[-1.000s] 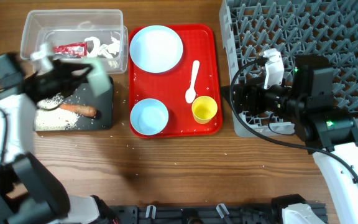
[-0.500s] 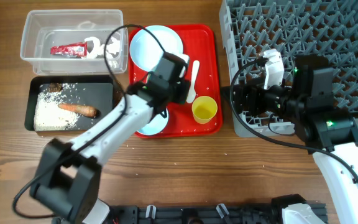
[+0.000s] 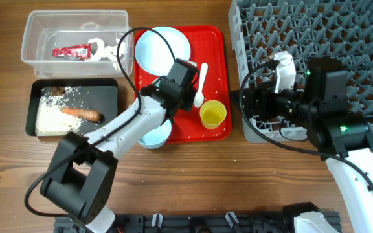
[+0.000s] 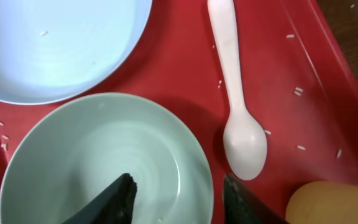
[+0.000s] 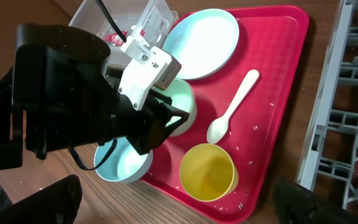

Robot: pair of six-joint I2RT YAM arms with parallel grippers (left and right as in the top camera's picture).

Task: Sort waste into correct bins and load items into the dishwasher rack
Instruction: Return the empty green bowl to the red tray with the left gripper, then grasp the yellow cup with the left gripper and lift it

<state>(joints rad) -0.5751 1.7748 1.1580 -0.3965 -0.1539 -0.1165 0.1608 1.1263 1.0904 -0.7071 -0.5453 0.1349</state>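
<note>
My left gripper (image 4: 179, 186) is open over the red tray (image 3: 220, 45), one finger inside a pale bowl (image 4: 86, 155) and the other outside its rim. That bowl (image 5: 187, 99) sits between the round plate (image 3: 162, 48) and a second pale blue bowl (image 3: 153, 137), which overlaps the tray's front edge. Right of them lie the white spoon (image 3: 201, 83) and the yellow cup (image 3: 213, 114). My right gripper (image 5: 179, 204) hangs open and empty by the grey rack's (image 3: 316, 32) front left corner.
The clear tub (image 3: 37, 26) at the back left holds a red wrapper (image 3: 73, 51) and white tissue (image 3: 109, 50). In front of it, the black tub (image 3: 109, 94) holds rice (image 3: 52, 115), a carrot stick (image 3: 81, 114) and a brown lump (image 3: 57, 90).
My left arm swung from the black tub to the tray carrying a bowl, set it down behind the other bowl, and its jaws have opened. The right arm stayed still.
</note>
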